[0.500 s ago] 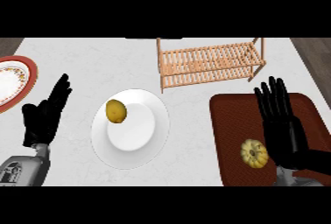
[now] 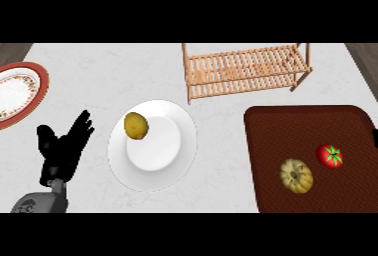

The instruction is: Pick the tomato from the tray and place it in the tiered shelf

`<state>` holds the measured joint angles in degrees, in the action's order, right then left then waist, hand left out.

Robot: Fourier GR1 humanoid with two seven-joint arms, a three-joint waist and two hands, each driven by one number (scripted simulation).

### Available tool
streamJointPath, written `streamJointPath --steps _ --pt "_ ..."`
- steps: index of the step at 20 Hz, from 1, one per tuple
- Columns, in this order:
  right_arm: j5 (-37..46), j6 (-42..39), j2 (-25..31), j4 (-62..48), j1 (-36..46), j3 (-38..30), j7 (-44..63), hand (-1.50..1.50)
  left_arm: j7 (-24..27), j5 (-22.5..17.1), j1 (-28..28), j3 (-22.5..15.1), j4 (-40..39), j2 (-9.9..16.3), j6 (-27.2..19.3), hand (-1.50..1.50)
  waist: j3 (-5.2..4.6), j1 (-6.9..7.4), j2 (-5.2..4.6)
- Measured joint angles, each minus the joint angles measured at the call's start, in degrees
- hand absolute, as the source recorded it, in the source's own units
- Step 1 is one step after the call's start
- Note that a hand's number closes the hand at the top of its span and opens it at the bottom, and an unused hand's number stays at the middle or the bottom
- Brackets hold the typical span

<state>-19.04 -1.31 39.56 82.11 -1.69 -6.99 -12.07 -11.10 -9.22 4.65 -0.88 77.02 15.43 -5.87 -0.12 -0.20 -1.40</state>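
Note:
A red tomato with a green stem lies on the dark red tray at the right, next to a pale yellow squash. The wooden tiered shelf stands at the back, beyond the tray's far left corner. My left hand rests open at the lower left, fingers up, far from the tomato. Only a sliver of my right hand shows at the right edge of the head view.
A white plate in the middle of the counter holds a brownish yellow potato. A red-rimmed patterned plate sits at the left edge. The counter top is pale marble.
My right hand, which stood open over the tray, has almost left the view, and the tomato it hid now shows. The left hand has shifted slightly lower.

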Motion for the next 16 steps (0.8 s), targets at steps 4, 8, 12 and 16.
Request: streamJointPath --steps 4,8,12,16 --pt "-1.3 -10.3 5.8 -13.9 1.1 -3.8 -6.5 -1.5 -1.5 -1.8 -0.3 -0.2 -1.4 -0.9 1.7 0.0 0.38 1.16 0.15" --pt "0.6 -22.1 11.5 -24.0 2.2 -4.2 -15.9 -1.5 -2.7 -2.7 -0.8 -0.3 -1.2 -1.1 2.7 0.0 0.5 1.8 0.5" --pt "4.9 -30.2 16.6 -31.0 4.1 -2.4 -21.9 -1.5 -3.2 -2.7 -0.8 -0.5 -0.9 -1.6 2.6 0.0 0.45 1.86 0.8" --pt "8.9 -32.5 19.9 -32.4 7.6 0.6 -21.5 -1.5 -4.0 -2.9 -1.0 -0.2 -0.7 -1.4 3.0 0.0 0.33 1.66 1.02"
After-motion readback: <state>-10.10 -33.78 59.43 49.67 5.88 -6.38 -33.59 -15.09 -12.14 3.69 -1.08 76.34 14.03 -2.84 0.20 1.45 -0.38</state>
